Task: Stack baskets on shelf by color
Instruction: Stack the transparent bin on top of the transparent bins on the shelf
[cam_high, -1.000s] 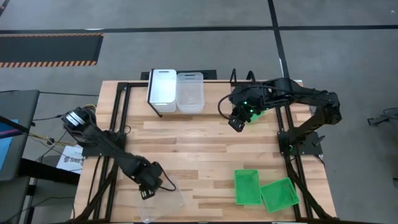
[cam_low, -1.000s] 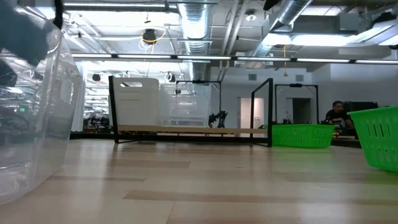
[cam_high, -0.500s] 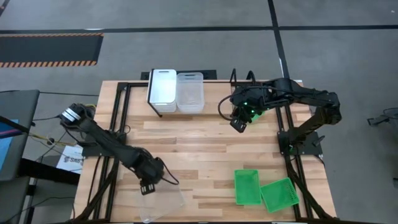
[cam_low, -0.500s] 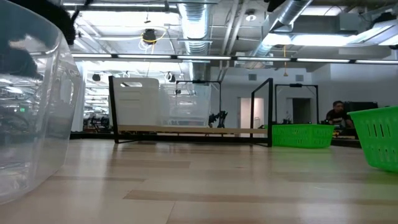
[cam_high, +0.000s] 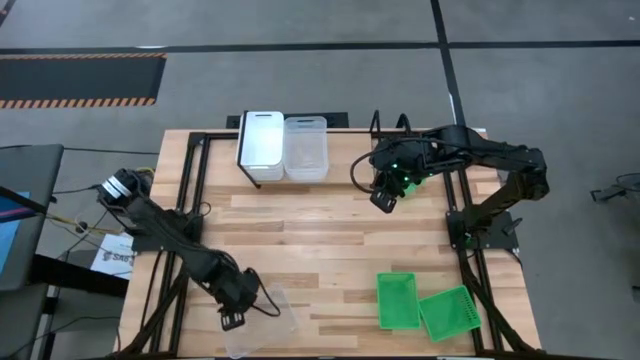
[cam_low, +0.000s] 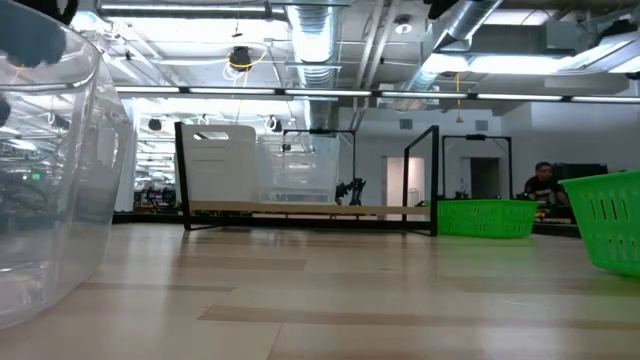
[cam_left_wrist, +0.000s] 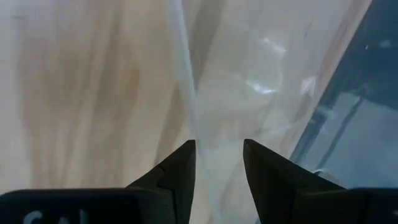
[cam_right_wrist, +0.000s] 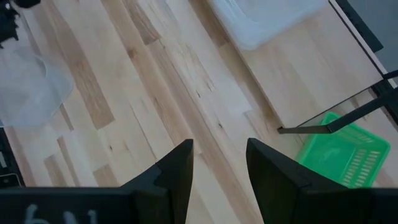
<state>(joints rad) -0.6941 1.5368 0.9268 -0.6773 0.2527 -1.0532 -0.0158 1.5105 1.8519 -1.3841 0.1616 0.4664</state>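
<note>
My left gripper (cam_left_wrist: 217, 155) straddles the rim of the clear basket (cam_high: 262, 322) at the table's near edge, fingers narrowly parted, contact not discernible. No legible writing shows. The basket's walls blur into the wood. My right gripper (cam_right_wrist: 219, 158) hovers open beside the shelf (cam_high: 390, 138).

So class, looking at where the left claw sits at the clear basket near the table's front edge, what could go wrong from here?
1. The left claw straddles only the thin rim of the clear basket, so the grip may slip.
2. That basket lies at the table's front edge; a nudge might push it off.
3. The two green baskets overlap and may drag together later.
</note>
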